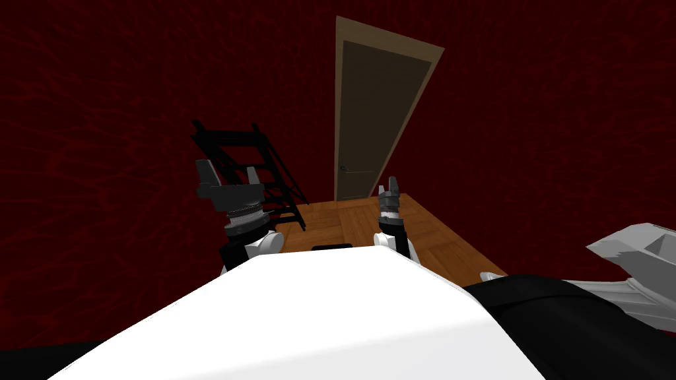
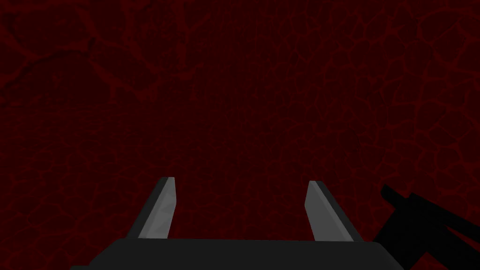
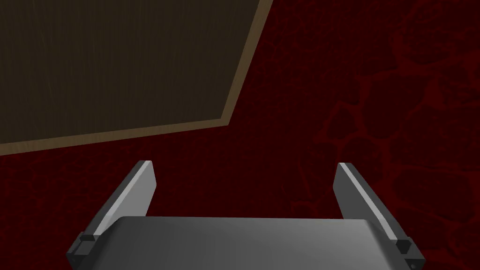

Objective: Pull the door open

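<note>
Straight ahead at 12 o'clock, the dark brown door (image 1: 370,119) stands shut, well apart from both my hands. My right gripper (image 1: 388,187) and left gripper (image 1: 230,173) both have their fingers spread wide and empty. A black rack (image 1: 231,138) stands at 11 o'clock.

Door (image 1: 373,112) straight ahead in the far wall (image 1: 132,132), handle (image 1: 343,169) by its left edge. Rack (image 1: 264,168) on the floor (image 1: 350,221), left of the door. Left gripper (image 1: 228,170) before the rack, right gripper (image 1: 389,185) before the door, well apart from it.
</note>
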Tool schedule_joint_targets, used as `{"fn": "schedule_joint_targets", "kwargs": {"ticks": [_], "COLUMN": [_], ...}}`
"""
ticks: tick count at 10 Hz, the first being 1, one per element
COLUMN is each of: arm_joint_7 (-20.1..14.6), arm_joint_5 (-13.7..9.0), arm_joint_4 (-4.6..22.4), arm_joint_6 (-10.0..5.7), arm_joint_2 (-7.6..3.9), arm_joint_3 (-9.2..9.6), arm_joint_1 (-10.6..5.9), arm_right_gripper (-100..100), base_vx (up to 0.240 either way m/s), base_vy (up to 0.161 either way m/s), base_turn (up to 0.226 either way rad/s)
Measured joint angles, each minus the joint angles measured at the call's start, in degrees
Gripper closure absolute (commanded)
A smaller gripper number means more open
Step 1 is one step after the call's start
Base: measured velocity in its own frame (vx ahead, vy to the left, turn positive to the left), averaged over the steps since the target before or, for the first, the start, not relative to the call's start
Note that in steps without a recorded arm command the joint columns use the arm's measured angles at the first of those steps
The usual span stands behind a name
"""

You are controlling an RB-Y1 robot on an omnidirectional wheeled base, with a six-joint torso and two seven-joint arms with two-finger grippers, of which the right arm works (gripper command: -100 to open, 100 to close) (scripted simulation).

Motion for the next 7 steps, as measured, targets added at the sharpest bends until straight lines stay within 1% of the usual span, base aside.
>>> {"fn": "schedule_joint_targets", "kwargs": {"ticks": [3,4,6,7], "arm_joint_7": [-1.0,-1.5,-2.3,-2.8], "arm_joint_5": [0.4,0.5,0.9,1.1], "arm_joint_4": [3.0,4.5,6.9,8.4], "arm_joint_6": [-0.77,-1.06,-1.55,-2.05], "arm_joint_2": [-0.91,-1.35,-1.96,-2.27], "arm_joint_3": [-0.20,-0.45,-0.53,-0.61], "arm_joint_1": [-0.95,-1.66,-2.48,-2.91], "arm_right_gripper": [-100,-100,-100,-100], "base_vx": [0.159,0.145,0.153,0.111], "base_vy": [0.016,0.000,0.016,0.013], "base_turn": [0.012,0.014,0.013,0.010]}}
